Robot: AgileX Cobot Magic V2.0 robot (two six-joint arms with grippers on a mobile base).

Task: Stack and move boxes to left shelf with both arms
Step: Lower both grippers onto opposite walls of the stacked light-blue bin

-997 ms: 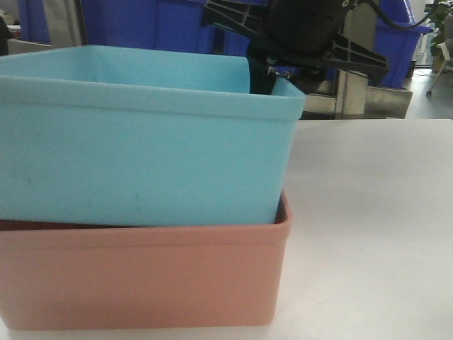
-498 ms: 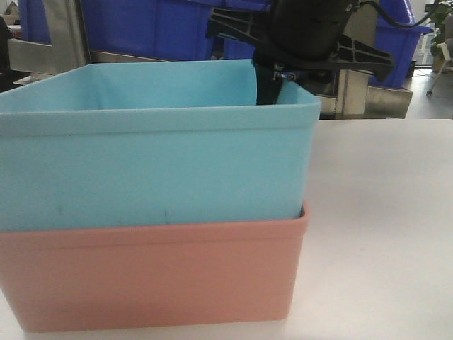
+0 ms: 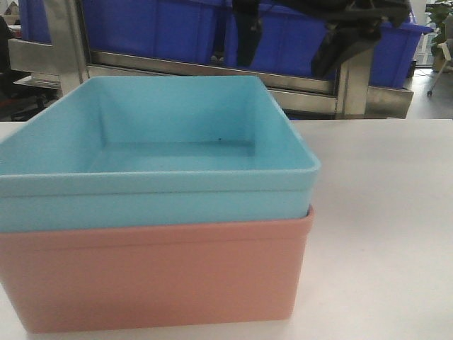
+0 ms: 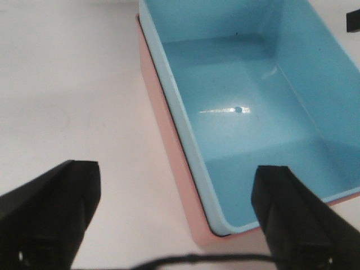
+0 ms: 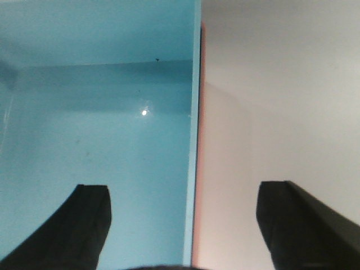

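The light sky blue tub (image 3: 163,142) sits nested level inside the salmon pink tub (image 3: 156,273) on the white table (image 3: 382,212). In the left wrist view my left gripper (image 4: 174,171) is open and empty, hovering above the near corner of the blue tub (image 4: 242,112) and the pink tub's rim (image 4: 169,140). In the right wrist view my right gripper (image 5: 184,188) is open and empty, straddling from above the side wall of the blue tub (image 5: 101,124), with the pink rim (image 5: 201,112) just beside it. The roller shelf is out of view.
A steel-framed rack (image 3: 67,42) holding dark blue bins (image 3: 163,28) stands behind the table. Black arm parts (image 3: 340,21) hang at the top of the front view. Bare white table (image 5: 281,84) lies to the right of the tubs.
The blue tub has dropped from a tilt to sit level in the pink tub. The black gripper at its far right wall has let go and risen to the top of the view.
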